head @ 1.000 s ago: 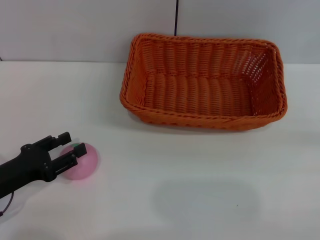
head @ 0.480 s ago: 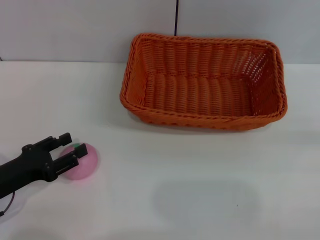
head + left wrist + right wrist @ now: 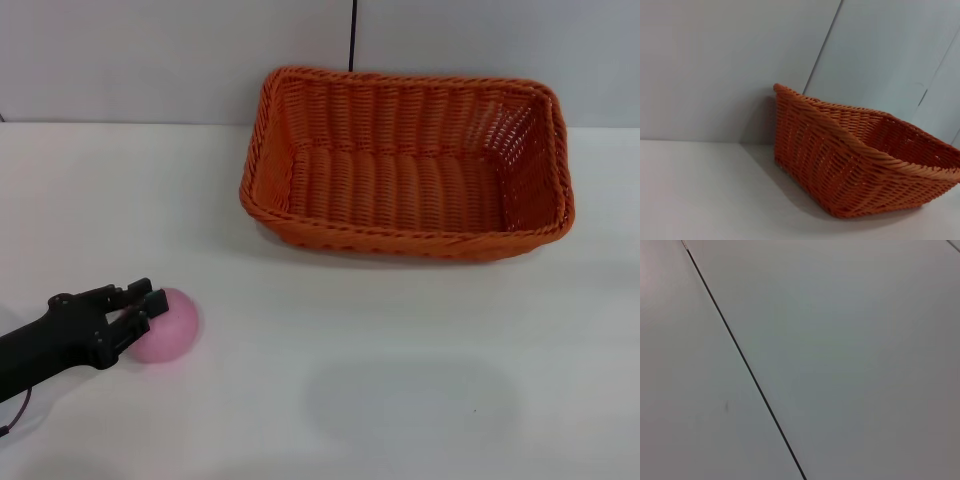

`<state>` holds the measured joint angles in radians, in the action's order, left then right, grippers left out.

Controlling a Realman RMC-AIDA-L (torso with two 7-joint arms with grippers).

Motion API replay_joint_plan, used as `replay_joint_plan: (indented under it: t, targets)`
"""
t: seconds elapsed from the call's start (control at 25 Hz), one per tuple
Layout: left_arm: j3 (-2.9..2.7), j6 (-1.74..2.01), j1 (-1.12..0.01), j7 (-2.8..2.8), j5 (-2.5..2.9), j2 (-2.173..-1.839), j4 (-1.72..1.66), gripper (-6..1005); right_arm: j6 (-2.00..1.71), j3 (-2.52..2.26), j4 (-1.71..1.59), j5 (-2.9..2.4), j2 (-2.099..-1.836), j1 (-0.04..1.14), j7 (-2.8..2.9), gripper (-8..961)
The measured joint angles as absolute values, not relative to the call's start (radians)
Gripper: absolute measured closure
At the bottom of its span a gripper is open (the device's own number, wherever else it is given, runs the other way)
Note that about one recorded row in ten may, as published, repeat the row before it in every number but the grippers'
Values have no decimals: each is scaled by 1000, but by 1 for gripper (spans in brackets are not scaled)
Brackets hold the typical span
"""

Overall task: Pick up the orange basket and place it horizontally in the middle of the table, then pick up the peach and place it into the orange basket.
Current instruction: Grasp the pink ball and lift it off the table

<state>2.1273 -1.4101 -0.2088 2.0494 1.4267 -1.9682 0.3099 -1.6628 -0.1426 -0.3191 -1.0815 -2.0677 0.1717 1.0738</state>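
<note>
The orange basket lies lengthwise at the back middle of the table, upright and with nothing inside; the left wrist view shows its woven side. The pink peach rests on the table at the front left. My left gripper reaches in from the left edge, its black fingers drawn in against the peach's left side and covering its top left. The right gripper is out of view; its wrist view shows only a grey wall.
A grey wall with a dark vertical seam stands right behind the basket. White tabletop stretches between the peach and the basket and across the front right.
The left gripper's fingers, spread wide around the peach before, have narrowed onto it and sunk lower. The peach and basket have stayed put.
</note>
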Motion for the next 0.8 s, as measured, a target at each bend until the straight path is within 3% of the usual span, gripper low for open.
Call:
replay_joint_plan:
  t: [0.32, 0.64, 0.8]
  targets:
    - [2128, -1387, -209, 2049, 1427, -1970, 311, 848, -1662, -136, -313, -1082, -2068, 168, 1074, 424]
    - [2131, -1398, -205, 2049, 1422, -1976, 313, 884, -1651, -140, -313, -1082, -2068, 167, 1074, 424]
    - [2142, -1449, -193, 2048, 1419, -1999, 350, 904, -1651, -136, -310, -1082, -2069, 167, 1074, 424]
